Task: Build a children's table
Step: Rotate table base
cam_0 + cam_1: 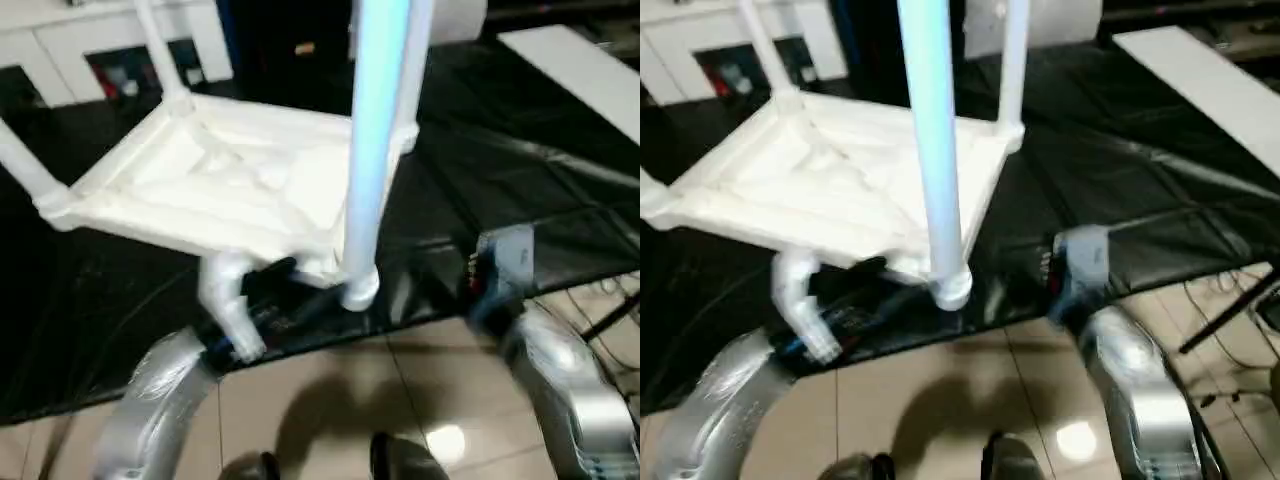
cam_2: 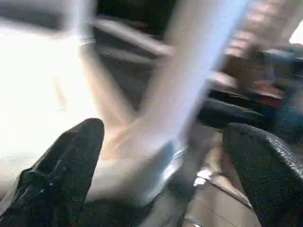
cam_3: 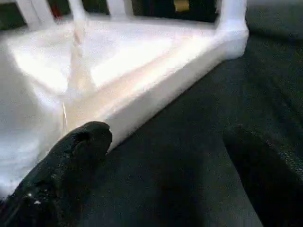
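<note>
Table top [image 1: 215,180]: lay upside down on the black cover [image 1: 520,170], near corner close to the edge.
Legs: three stood in far and side sockets; fourth leg [image 1: 375,150] upright at the near corner, seating unclear.
Left gripper [image 2: 163,156]: fingers spread wide, empty, the fourth leg's base between them.
Right gripper [image 3: 165,165]: open, empty, beside the top's rim.
Progress: seemingly near done; last leg perhaps needing pressing home, then flipping upright.

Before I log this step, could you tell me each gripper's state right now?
Left gripper: open, fingers either side of a white table leg.
Right gripper: open, empty, beside the tabletop.
</note>
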You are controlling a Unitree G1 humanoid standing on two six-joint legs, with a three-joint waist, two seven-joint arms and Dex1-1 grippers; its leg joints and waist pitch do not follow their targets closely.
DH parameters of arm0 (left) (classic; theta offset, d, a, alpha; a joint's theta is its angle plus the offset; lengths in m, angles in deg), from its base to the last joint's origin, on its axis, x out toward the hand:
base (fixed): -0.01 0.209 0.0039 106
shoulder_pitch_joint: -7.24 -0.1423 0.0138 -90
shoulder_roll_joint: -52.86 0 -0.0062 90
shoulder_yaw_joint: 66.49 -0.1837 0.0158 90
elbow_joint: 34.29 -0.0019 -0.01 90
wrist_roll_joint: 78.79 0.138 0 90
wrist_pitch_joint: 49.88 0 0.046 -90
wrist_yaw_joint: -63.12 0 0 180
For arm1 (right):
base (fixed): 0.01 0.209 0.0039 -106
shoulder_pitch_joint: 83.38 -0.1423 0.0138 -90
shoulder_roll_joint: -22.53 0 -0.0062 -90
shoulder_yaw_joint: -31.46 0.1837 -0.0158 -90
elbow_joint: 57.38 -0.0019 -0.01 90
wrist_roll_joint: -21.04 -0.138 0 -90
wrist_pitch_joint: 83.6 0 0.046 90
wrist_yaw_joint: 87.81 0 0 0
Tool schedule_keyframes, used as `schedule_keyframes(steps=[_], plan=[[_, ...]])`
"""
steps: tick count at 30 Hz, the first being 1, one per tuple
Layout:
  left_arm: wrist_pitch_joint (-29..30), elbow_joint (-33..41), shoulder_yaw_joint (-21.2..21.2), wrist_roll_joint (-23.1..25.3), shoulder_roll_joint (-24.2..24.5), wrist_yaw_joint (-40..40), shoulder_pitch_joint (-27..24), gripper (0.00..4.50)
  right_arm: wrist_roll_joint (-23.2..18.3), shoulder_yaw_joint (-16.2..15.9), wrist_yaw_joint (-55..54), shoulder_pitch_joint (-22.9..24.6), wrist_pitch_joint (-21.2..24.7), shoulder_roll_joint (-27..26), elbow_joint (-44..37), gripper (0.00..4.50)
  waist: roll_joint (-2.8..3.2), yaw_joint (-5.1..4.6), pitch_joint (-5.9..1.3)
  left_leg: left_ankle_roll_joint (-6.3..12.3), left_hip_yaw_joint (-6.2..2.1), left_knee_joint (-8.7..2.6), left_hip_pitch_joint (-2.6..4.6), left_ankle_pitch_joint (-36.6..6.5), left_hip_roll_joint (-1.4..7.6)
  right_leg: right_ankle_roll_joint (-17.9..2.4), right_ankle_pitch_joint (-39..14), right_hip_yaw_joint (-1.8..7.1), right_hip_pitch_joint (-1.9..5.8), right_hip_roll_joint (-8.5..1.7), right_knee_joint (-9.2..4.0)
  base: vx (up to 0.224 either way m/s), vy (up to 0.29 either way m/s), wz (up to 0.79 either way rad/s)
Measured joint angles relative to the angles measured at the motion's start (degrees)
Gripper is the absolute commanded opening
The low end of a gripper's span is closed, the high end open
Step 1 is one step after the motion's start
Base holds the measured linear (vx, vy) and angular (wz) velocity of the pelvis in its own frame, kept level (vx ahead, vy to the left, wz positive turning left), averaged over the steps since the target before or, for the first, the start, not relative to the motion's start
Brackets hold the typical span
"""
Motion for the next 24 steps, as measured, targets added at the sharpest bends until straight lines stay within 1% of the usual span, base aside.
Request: schedule_keyframes(steps=[1,2,3,4,5,6,7,8,9,10,11,12,13,14,15,16,17,18,19,20,23,24], plan=[[0.1,0.3,1.3,0.2,-0.7,-2.2,-0.6,4.44,0.3,-0.3,-0.6,1.0,0.4,-0.2,-1.1,4.50,-0.06,-0.29,0.01,0.00,-0.13,-0.01,-0.17,0.0,0.02,0.0,0.0,-0.23,0.00,0.01,-0.30,0.000,0.000,0.00],[0.3,0.9,2.6,0.5,-1.7,-4.9,-0.5,4.44,0.5,-0.4,-1.2,1.6,0.3,-0.9,-2.1,4.50,-0.06,-0.51,0.01,0.00,-0.28,-0.02,-0.42,0.0,0.08,0.0,0.0,-0.75,0.10,-0.02,-0.83,0.000,0.000,0.00],[-0.5,1.8,3.3,2.7,-3.1,-8.8,0.0,4.44,0.5,-0.6,-2.1,1.8,0.2,-2.0,-3.2,4.50,-0.08,-0.87,0.00,0.01,-0.59,-0.06,-0.54,0.0,0.27,0.1,0.0,-1.58,0.45,-0.05,-1.72,0.000,0.000,0.00],[-1.4,2.2,3.5,4.8,-3.3,-11.1,0.5,4.44,0.5,-0.8,-2.7,1.8,0.2,-2.5,-3.8,4.50,0.06,-1.21,0.02,0.01,-1.07,-0.19,-0.52,0.0,0.45,0.1,0.0,-2.36,1.08,-0.04,-2.70,0.000,0.000,0.00],[-1.5,2.5,3.2,6.6,-3.3,-13.3,0.8,4.44,0.6,-1.0,-3.4,1.8,0.3,-3.1,-4.3,4.50,0.11,-1.59,0.02,0.01,-1.45,-0.35,-0.38,0.0,0.91,0.1,-0.1,-3.11,1.81,0.00,-3.70,-0.090,0.031,-0.05],[-1.1,2.5,2.9,9.1,-3.5,-16.4,2.4,4.44,1.0,-0.8,-4.8,2.0,0.6,-3.4,-4.9,4.50,0.24,-1.36,0.23,-0.05,-3.28,-0.54,-0.78,0.0,0.10,0.0,-2.2,-4.12,2.33,-0.62,-1.45,-0.090,0.031,-0.05],[-0.5,2.6,2.8,10.3,-4.0,-18.5,3.7,4.44,1.8,-0.5,-6.0,2.1,1.1,-3.5,-4.9,4.50,-0.74,-1.37,0.18,-0.15,-4.08,-0.41,-0.68,0.1,-0.95,-0.4,-3.9,-2.99,2.66,-0.98,1.52,-0.095,0.014,0.25],[0.1,2.7,2.8,11.7,-4.2,-20.7,4.9,4.44,2.1,-0.1,-7.0,1.7,1.6,-3.5,-4.7,4.50,-1.62,-1.13,0.16,-0.21,-4.68,-0.21,-0.65,0.1,-1.84,0.0,-4.5,-1.72,3.14,-0.97,3.56,-0.052,-0.063,0.62],[1.0,2.7,2.6,13.3,-4.5,-23.1,5.7,4.44,2.5,0.6,-8.1,1.1,2.1,-3.6,-4.6,4.50,-2.48,-0.56,0.03,-0.42,-5.66,-0.20,-0.69,0.2,-2.49,-0.3,-5.8,-0.84,3.11,-0.72,4.64,-0.052,-0.063,0.62],[1.2,2.7,2.2,14.2,-4.6,-24.1,5.4,4.44,2.6,1.3,-8.7,0.9,2.2,-3.4,-4.6,4.50,-2.75,-0.50,0.01,-1.07,-6.24,0.30,-0.32,-0.1,-2.80,-0.5,-6.3,-1.40,2.78,-0.50,4.44,0.033,-0.127,0.84],[1.2,3.3,1.9,14.9,-5.2,-24.9,4.2,4.44,2.5,1.7,-9.0,0.2,2.5,-3.1,-4.6,4.50,-3.02,-0.18,0.35,-1.87,-5.94,3.31,-0.36,-3.4,-2.75,-0.8,-6.1,-2.10,2.87,-0.48,4.21,0.087,-0.068,0.41],[1.4,3.7,2.1,15.3,-5.8,-25.6,2.2,4.44,2.1,2.4,-9.0,-0.8,3.2,-3.0,-5.2,4.50,-2.38,0.67,0.47,0.93,-4.43,8.73,1.17,-6.6,-2.61,-1.4,-5.6,-2.66,3.38,-0.64,4.36,0.087,-0.068,0.41],[1.9,3.9,1.3,15.5,-6.0,-25.7,1.8,4.44,1.7,3.2,-8.8,-0.4,3.5,-2.7,-5.7,4.50,-1.89,0.64,0.33,2.12,-3.65,8.71,3.40,-8.3,-3.12,-1.4,-5.6,-3.27,3.85,-0.43,4.27,0.089,0.015,-0.16],[2.6,4.4,0.5,15.7,-5.8,-25.8,2.2,4.44,1.6,3.6,-8.3,0.2,4.2,-2.6,-5.6,4.50,-2.18,0.67,0.16,1.54,-3.59,7.25,4.01,-9.1,-3.38,-1.2,-5.5,-2.78,3.61,-0.17,3.98,0.000,0.000,0.00],[2.8,4.6,-0.1,15.9,-5.9,-26.1,1.8,4.44,1.2,3.5,-7.4,1.3,4.6,-1.7,-5.6,4.50,-2.65,-0.01,-0.04,1.15,-3.19,5.84,3.70,-7.9,-2.63,-1.2,-5.5,-2.62,3.35,0.50,2.67,0.000,0.000,0.00],[2.8,5.0,-0.4,15.9,-6.3,-26.1,1.1,4.44,0.9,3.4,-6.5,1.4,4.6,-1.1,-5.7,4.50,-2.83,-0.46,-0.17,1.14,-3.05,5.06,3.50,-7.3,-2.40,-1.2,-5.4,-2.49,3.38,0.88,1.84,-0.049,-0.062,0.14],[2.8,5.4,-0.8,16.0,-6.1,-26.0,0.5,4.44,0.4,3.1,-5.4,1.4,4.3,-0.6,-6.2,4.50,-2.93,-0.82,-0.29,1.16,-3.01,4.65,3.05,-7.0,-2.43,-1.6,-4.6,-2.54,3.33,0.87,1.20,0.000,0.000,0.00],[2.8,5.8,-1.2,16.3,-5.5,-26.0,0.1,4.44,-0.2,3.1,-4.1,1.6,3.7,-0.5,-7.2,4.50,-3.08,-1.15,-0.40,1.19,-2.84,4.63,2.86,-6.9,-2.50,-1.6,-3.2,-2.37,3.16,0.78,0.96,0.000,0.000,0.00],[2.6,5.9,-1.5,16.4,-5.0,-25.8,0.0,4.44,-0.9,3.1,-3.9,1.6,3.7,-0.6,-7.6,4.50,-3.31,-1.43,-0.53,1.18,-2.65,4.61,2.89,-6.9,-2.59,-1.2,-2.5,-2.07,3.04,0.76,0.97,0.000,0.000,0.00],[2.4,6.2,-1.7,16.4,-4.7,-25.5,-0.2,4.44,-1.1,3.1,-3.9,1.7,3.9,-0.6,-7.6,4.50,-3.38,-1.51,-0.60,1.17,-2.66,4.56,2.92,-6.9,-2.60,-1.2,-2.4,-2.02,3.01,0.77,1.07,0.000,0.000,0.00],[2.0,7.2,-2.1,16.2,-4.7,-24.8,-1.2,4.44,-0.7,3.0,-4.5,1.8,4.7,-0.6,-7.6,4.50,-3.42,-2.05,-0.63,0.79,-2.66,3.44,3.29,-6.7,-2.77,-1.0,-2.6,-2.06,2.95,0.78,0.64,0.000,0.000,0.00],[2.0,7.2,-2.2,16.2,-4.8,-24.8,-1.3,4.44,-0.7,2.9,-4.8,1.7,6.2,-0.7,-7.6,4.50,-3.41,-2.27,-0.64,0.79,-2.67,2.88,3.61,-6.7,-2.81,-1.0,-2.7,-2.14,3.09,0.80,0.33,0.000,0.000,0.00]])
